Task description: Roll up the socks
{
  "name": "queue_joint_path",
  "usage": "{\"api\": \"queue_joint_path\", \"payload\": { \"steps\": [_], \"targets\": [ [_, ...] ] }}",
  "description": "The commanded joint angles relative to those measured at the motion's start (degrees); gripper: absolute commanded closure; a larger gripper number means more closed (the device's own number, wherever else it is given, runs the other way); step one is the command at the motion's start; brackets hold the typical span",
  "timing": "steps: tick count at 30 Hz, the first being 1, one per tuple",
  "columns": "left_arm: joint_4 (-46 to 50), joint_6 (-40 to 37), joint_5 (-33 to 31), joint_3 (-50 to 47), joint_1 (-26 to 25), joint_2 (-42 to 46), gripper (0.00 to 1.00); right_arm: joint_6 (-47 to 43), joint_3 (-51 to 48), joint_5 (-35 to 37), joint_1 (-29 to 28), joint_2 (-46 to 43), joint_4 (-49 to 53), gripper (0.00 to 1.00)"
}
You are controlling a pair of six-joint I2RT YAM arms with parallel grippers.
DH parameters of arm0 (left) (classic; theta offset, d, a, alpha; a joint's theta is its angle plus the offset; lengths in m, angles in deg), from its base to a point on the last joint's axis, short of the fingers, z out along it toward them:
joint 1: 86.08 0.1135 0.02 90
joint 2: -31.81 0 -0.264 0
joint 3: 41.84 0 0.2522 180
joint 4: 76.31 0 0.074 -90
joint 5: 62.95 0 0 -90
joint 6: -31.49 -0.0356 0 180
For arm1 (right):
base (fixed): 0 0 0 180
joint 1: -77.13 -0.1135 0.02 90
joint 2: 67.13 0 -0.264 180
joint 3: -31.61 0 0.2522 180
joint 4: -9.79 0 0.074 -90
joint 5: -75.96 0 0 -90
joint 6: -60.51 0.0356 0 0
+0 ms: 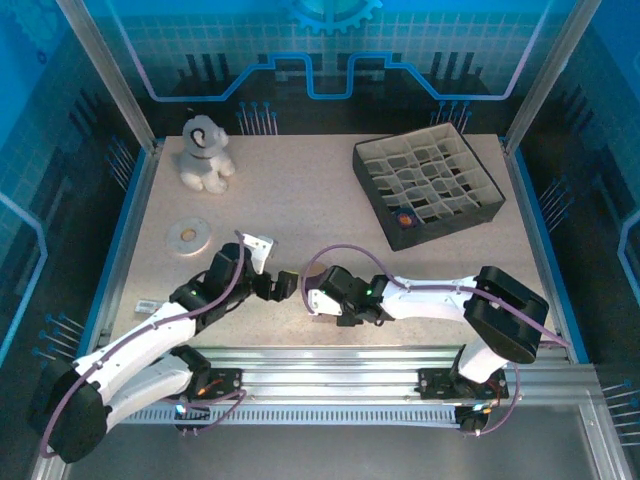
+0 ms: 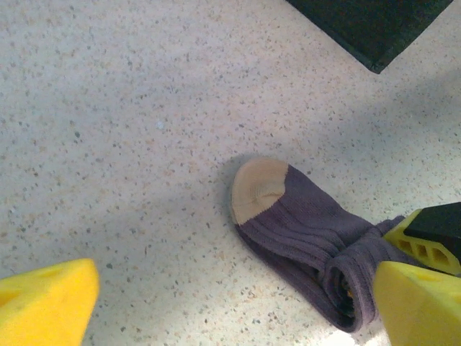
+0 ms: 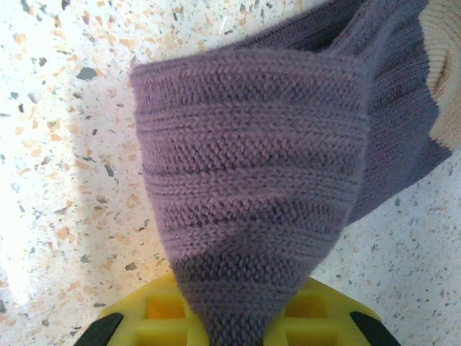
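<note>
Socks [image 2: 302, 223] lie on the speckled table [image 1: 300, 200] near its front edge, between the two grippers. They form a purple ribbed bundle, with a tan toe [image 2: 259, 189] at one end and the other end curled into a loose roll.

At the far left of the top view a flat white ring [image 1: 188, 236] rests on the table. Behind it a grey plush toy [image 1: 205, 152] sits near the back left corner.

Next comes the left gripper [image 2: 230, 306], well above the table with its yellow fingers [image 2: 47, 306] spread wide. Between them are bare table and the rolled end of the socks, which lies below the finger on the right of that wrist view; whether the two touch I cannot tell.

To the right, the right gripper [image 3: 238, 324] has its yellow fingers pressed together on a fold of the purple knit. It pinches the fabric so that it fans out from the grip.

Farther right and back, well apart from the socks, stands a black box [image 1: 430, 185] divided into many small compartments.
</note>
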State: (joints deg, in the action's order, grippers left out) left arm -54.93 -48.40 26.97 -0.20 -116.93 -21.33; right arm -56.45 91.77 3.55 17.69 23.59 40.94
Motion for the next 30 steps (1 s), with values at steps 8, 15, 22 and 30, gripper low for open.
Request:
{"api": "queue_joint_path", "payload": {
  "steps": [8,15,22,30],
  "targets": [
    [-3.86,13.62,14.68,7.54,0.78,-16.18,0.47,0.94,-1.41,-1.65,0.4,1.13,5.1,1.0],
    [-10.83,20.2,21.75,11.57,0.73,-30.64,0.65,1.43,-0.39,-1.52,0.49,2.4,6.37,1.0],
    [-12.47,20.58,21.78,13.34,0.79,-40.26,0.76,0.97,-0.54,-2.65,0.4,2.07,6.6,1.0],
    [-13.65,21.08,23.55,18.08,2.43,-50.5,0.8,-3.7,-2.42,-5.63,-1.66,-0.95,5.4,1.0]
  ]
}}
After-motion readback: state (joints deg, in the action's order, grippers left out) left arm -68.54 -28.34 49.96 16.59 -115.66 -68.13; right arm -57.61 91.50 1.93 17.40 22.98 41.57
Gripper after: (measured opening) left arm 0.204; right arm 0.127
